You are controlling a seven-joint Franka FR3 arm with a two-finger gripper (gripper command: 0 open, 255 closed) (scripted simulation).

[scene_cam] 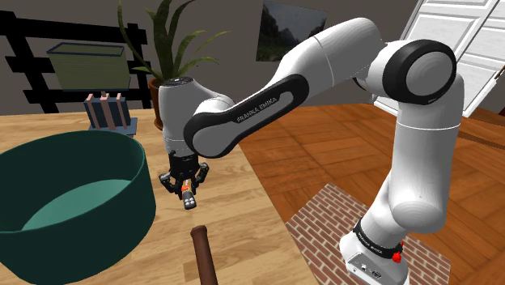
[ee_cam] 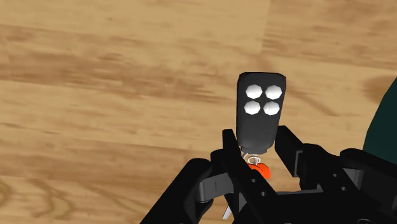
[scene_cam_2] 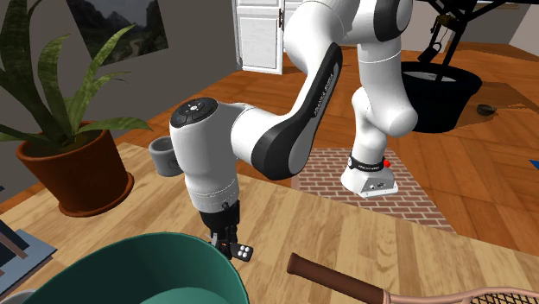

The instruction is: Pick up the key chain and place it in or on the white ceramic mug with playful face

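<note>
A key chain (ee_cam: 261, 108), a black fob with several white buttons, a small ring and an orange tag, is clasped at its ring end between my gripper's (ee_cam: 257, 167) black fingers. In the shoulder view the gripper (scene_cam: 186, 188) points down with the fob (scene_cam: 188, 199) hanging just over the wooden table (scene_cam: 235, 210), beside the big bowl. The second exterior view shows the gripper (scene_cam_2: 227, 239) and fob (scene_cam_2: 244, 252) near the bowl's rim. A small grey mug (scene_cam_2: 164, 156) stands further back on the table, near the potted plant.
A large dark-teal bowl (scene_cam: 73, 202) stands at the shoulder view's left, close to the gripper. A brown racket handle (scene_cam: 204, 255) lies near the front. A potted plant (scene_cam_2: 78, 164) and a small rack of books (scene_cam: 108, 111) stand at the back. The table edge (scene_cam: 271, 214) runs nearby.
</note>
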